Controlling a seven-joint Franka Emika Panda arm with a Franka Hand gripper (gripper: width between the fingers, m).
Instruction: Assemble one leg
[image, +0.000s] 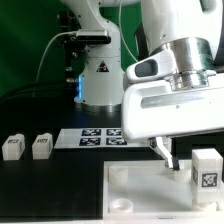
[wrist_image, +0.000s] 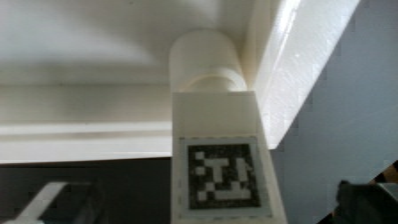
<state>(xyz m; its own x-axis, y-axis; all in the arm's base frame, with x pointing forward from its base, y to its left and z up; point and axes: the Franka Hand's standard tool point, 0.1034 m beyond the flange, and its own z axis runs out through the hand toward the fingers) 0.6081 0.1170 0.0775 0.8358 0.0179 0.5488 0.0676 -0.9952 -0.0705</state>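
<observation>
Trouble could come from a crooked squeeze. In the exterior view the gripper (image: 172, 152) hangs low over the white panel (image: 140, 190). The leg (image: 207, 170) stands upright on the panel, just beside the one dark finger we can see, so a bump could tip it.

In the wrist view the leg sits between the fingers (wrist_image: 54, 205) and touches neither. They are wide open and hold nothing. The leg is a white block with a round end and a black-and-white tag (wrist_image: 222, 175).

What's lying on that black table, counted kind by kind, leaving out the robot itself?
Small white legs: 3
Large white panel: 1
Marker board: 1
Total: 5
</observation>
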